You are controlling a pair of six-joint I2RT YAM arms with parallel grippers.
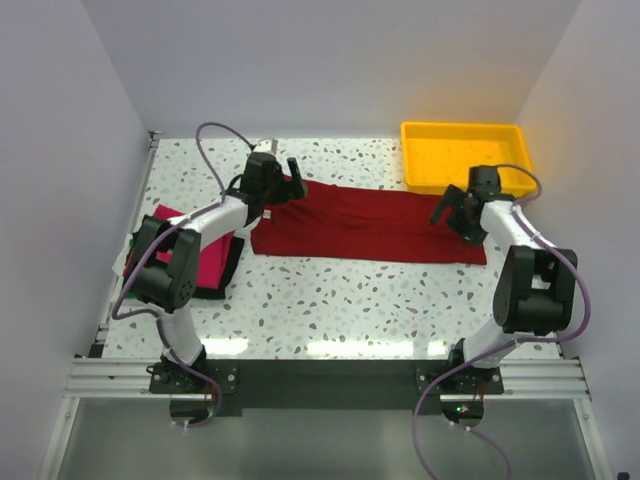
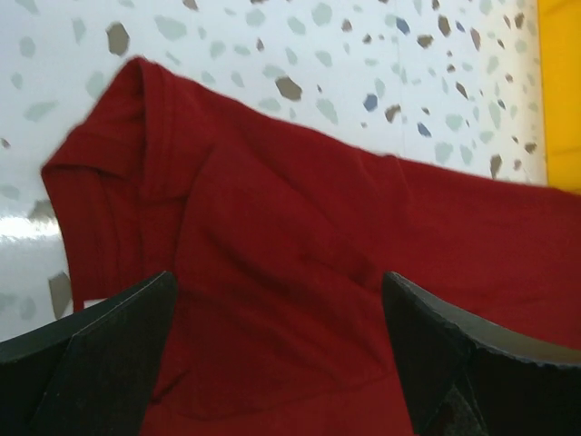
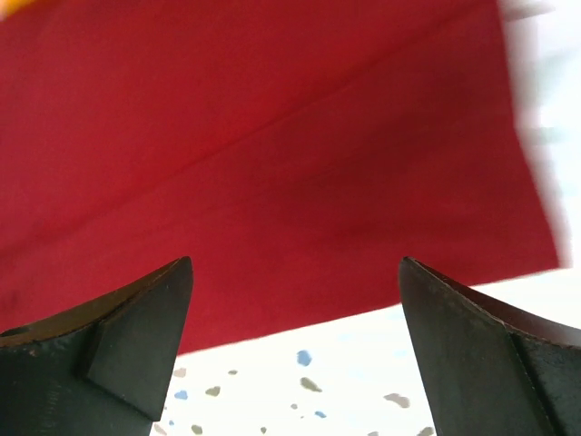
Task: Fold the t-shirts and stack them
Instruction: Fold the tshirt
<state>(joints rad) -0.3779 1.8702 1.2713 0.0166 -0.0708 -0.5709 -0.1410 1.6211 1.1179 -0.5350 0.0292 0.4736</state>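
A dark crimson t-shirt [image 1: 370,225] lies folded into a long strip across the middle of the table. My left gripper [image 1: 285,178] is open and empty above its left end, where the collar and sleeve show in the left wrist view [image 2: 272,254]. My right gripper [image 1: 452,212] is open and empty over the right end; the right wrist view shows the cloth's hem edge [image 3: 272,173]. A magenta-pink shirt [image 1: 205,262] lies folded on a dark one [image 1: 232,262] at the left, partly under my left arm.
A yellow plastic tray [image 1: 465,155] stands at the back right, touching the far edge of the red shirt's right end. The speckled tabletop [image 1: 340,300] is bounded by white walls at left, back and right.
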